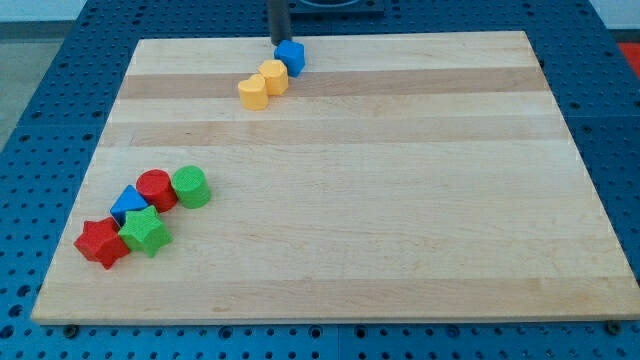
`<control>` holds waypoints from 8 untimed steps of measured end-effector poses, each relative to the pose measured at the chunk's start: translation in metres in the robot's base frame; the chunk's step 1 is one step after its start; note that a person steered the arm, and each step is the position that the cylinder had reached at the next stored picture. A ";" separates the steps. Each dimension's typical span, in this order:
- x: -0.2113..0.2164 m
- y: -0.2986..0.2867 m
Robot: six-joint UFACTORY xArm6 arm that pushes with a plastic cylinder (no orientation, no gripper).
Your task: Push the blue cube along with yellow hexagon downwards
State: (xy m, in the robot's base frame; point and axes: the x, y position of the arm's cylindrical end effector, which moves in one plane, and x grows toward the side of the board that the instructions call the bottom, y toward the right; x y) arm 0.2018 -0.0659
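The blue cube (291,57) sits near the top edge of the wooden board (400,200), a little left of centre. The yellow hexagon (273,76) touches it on its lower left. A second yellow block (254,92), rounded, touches the hexagon further down-left, so the three form a diagonal line. My tip (279,41) is at the board's top edge, just above and left of the blue cube, touching or nearly touching it.
A cluster lies at the lower left: a red cylinder (156,189), a green cylinder (190,186), a blue triangular block (128,204), a green star (145,231) and a red star (102,242). Blue perforated table (40,120) surrounds the board.
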 end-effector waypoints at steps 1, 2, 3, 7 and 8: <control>0.002 0.013; 0.029 0.012; 0.064 0.004; 0.175 -0.011; 0.216 -0.010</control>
State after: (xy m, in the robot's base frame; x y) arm 0.4181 -0.0757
